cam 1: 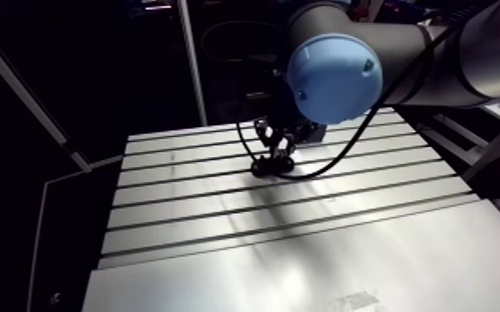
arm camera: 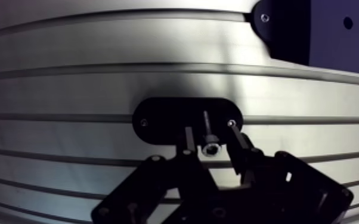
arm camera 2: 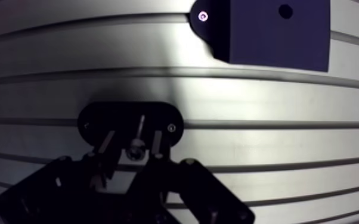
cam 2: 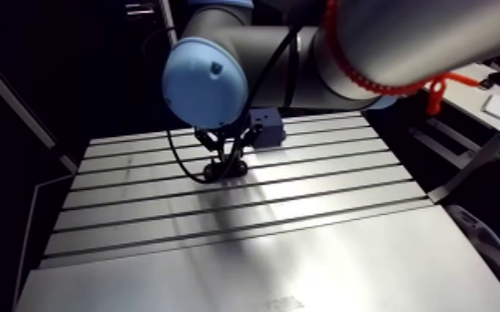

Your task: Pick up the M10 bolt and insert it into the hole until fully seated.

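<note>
The hand (arm camera: 211, 134) is hanging low over the slotted aluminium worktop (arm camera: 68, 83), right above a black oval holder (arm camera: 158, 119) that is lying flat across one of the worktop's slots. The holder is showing a small screw near each of its rounded ends.

Taking straight ahead of the hand as 12 o'clock, the socket-head bolt (arm camera: 210, 145) is sitting in the middle of the holder, between the two fingers (arm camera: 237, 143). Its hex-socket head is facing the wrist camera and its thin shank is running from the head toward 12 o'clock. Whether the bolt is standing in the holder or lying on it cannot be told. The hand is open. One finger is flanking the bolt head at 9 o'clock and the other at 3 o'clock, and a narrow gap is showing on each side, so neither is pressing on the head.

A dark rectangular block (arm camera: 319, 33) is sitting on the worktop at about 1 o'clock from the hand, well apart from the holder, with one slot running between them. The block is carrying a round hole (arm camera: 348, 23) in its top face and a bright screw head (arm camera: 265, 18) at its cut-off corner nearest the holder.

In the arm view the wrist is coming down from behind the light-blue joint cap (cam 1: 334, 77), and the hand is reaching the holder near the far half of the worktop, with the block just beyond it at roughly 1 o'clock.
</note>
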Robot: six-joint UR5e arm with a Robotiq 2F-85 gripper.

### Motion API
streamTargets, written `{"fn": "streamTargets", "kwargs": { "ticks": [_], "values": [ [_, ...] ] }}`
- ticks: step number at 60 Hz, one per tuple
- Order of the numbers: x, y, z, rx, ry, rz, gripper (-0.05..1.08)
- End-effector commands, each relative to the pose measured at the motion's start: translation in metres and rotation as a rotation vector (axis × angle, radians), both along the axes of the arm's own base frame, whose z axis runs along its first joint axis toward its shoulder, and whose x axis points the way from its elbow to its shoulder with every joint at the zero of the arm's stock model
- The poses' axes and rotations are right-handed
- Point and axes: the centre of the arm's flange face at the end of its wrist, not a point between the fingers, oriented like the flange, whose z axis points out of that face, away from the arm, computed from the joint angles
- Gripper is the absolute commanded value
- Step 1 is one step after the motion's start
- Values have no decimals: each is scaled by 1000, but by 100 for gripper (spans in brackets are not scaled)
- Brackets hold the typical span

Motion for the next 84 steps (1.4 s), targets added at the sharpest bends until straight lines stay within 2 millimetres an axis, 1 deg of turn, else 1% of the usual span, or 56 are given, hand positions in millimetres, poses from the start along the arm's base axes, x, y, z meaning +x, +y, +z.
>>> {"fn": "streamTargets", "kwargs": {
  "ticks": [1, 12, 28, 40, 73, 80, 84],
  "values": [
    [0, 0, 1, 0, 0, 0, 63],
    [1, 0, 2, 0, 1, 0, 63],
    [2, 0, 2, -1, -4, -1, 68],
    [4, 0, 1, -2, -11, -1, 68],
    [4, 0, 1, -3, -10, -1, 78],
    [4, 0, 4, -4, -3, -1, 80],
    [4, 0, 9, -3, 7, -2, 83]
  ]
}}
